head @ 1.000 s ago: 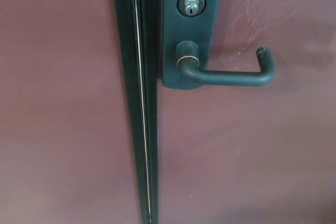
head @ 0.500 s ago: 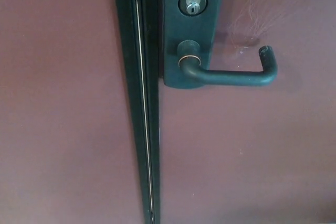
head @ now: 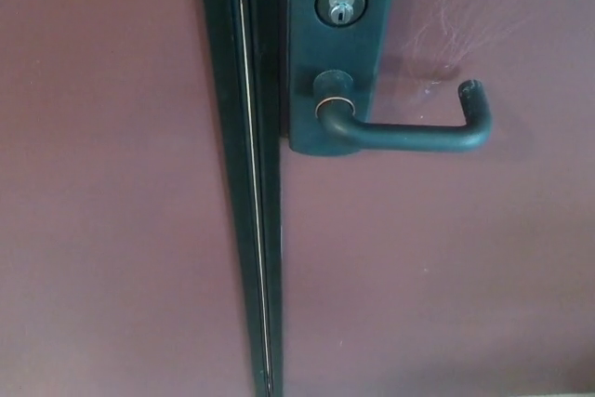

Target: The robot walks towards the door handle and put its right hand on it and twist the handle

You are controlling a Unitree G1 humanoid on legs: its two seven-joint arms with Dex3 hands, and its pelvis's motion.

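Observation:
A dark lever door handle [head: 409, 135] runs level to the right from its round base [head: 332, 95] and bends back toward the door at its far end [head: 472, 99]. It is mounted on a dark plate [head: 339, 53] with a silver keyhole cylinder [head: 340, 5] above it. The plate is fixed to the maroon door [head: 446, 267]. Neither of my hands shows in the head view, and nothing touches the handle.
A dark vertical seam with a thin bright strip [head: 253, 192] runs down between this door and a second maroon leaf [head: 102, 183] on the left. Faint scratches [head: 456, 16] mark the door above the handle.
The whole picture has shifted very slightly, so the camera moved a little. The handle stays level and untouched.

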